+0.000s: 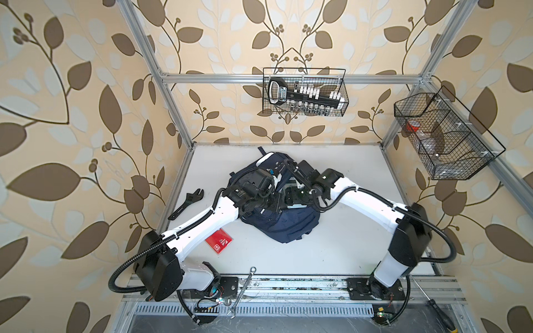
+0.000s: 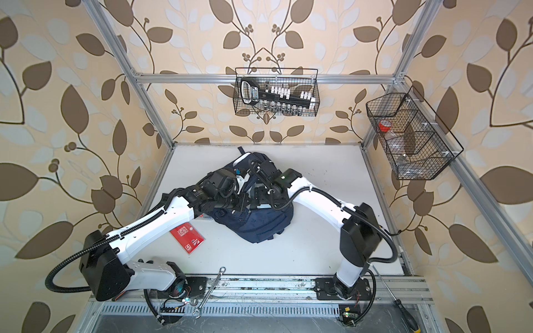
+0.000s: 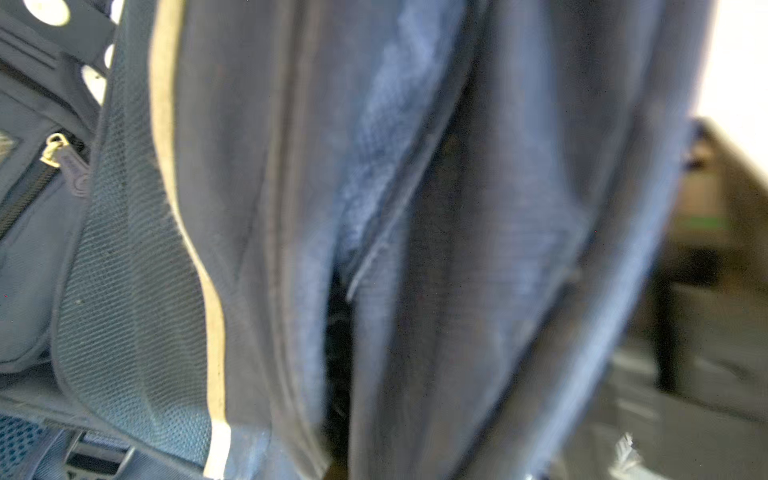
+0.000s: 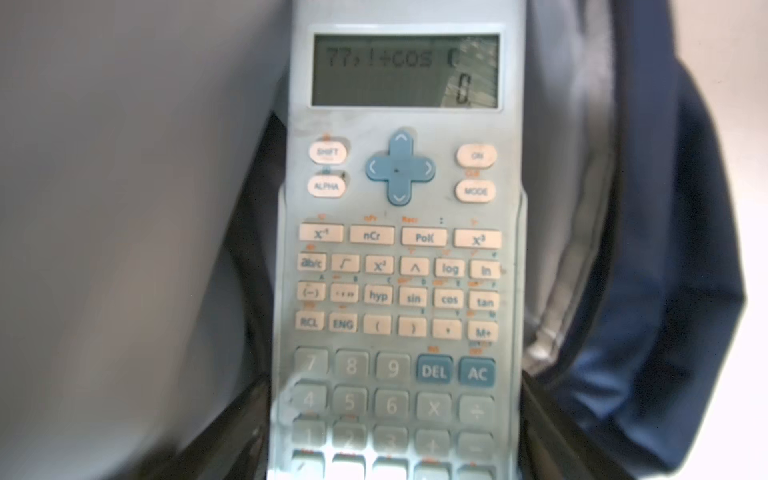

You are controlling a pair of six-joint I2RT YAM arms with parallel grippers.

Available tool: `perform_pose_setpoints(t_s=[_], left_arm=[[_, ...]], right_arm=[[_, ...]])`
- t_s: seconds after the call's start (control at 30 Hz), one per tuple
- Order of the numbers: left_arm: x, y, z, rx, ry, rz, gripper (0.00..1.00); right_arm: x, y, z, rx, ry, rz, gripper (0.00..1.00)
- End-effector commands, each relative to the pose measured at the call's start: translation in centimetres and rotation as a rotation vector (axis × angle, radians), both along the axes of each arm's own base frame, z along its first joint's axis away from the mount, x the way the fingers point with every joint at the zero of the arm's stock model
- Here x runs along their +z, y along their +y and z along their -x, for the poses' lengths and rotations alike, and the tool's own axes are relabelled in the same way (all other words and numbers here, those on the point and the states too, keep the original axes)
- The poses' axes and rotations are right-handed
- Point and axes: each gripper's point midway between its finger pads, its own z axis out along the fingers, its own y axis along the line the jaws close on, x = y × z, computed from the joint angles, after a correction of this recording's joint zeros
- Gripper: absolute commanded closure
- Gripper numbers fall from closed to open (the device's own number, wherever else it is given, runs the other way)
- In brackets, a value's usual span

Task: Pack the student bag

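While the right tool (image 1: 292,199) clamps a pale blue scientific calculator (image 4: 399,257) across its width, its dark fingers (image 4: 232,432) flanking the number keys in the right wrist view, the left tool (image 1: 271,205) is pressed together close beside it over the student bag (image 1: 291,227). Navy fabric (image 3: 457,249) fills the left wrist view right up against the lens and hides the left tool's tips, so whether a fold is pinched between them cannot be told. The calculator sits in the bag's opening, with grey lining (image 4: 561,187) beside it and the navy outer shell (image 4: 685,249) beyond; its display shows characters.

In both top views the bag lies slumped about the middle of the tabletop (image 1: 360,230), one end reaching toward the back edge, and both arms bend in over it from the front corners. A red booklet (image 1: 219,241) lies flat near the bag's front-left side, one corner hidden by the left arm. A black adjustable wrench (image 1: 187,203) rests near the left edge. Past the front edge, a combination spanner (image 1: 242,291) lies across the rail between the arm bases, and a screwdriver (image 1: 432,305) lies by the front right corner. A wire basket (image 1: 304,92) holding a socket set hangs on the back rail, and a second wire basket (image 1: 444,138) hangs on the right side of the frame.
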Motion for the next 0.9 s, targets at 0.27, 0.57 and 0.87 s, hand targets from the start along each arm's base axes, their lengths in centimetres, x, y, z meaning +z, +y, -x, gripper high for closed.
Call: perform_pose_setpoints(t_s=[0.27, 0.57, 0.87], left_arm=[[7.1, -3.3, 0.4, -0.132, -0.150, 0.210, 1.00], [7.3, -3.5, 0.6, -0.143, -0.157, 0.222, 1.00], [11.0, -6.9, 1.3, -0.330, -0.190, 0.362, 1.00]], right_arm=[[2.8, 3.8, -0.5, 0.024, -0.092, -0.332, 0.14], [2.8, 3.4, -0.8, -0.001, -0.112, -0.322, 0.47], [-1.7, 4.1, -1.8, -0.040, -0.057, -0.340, 0.67]])
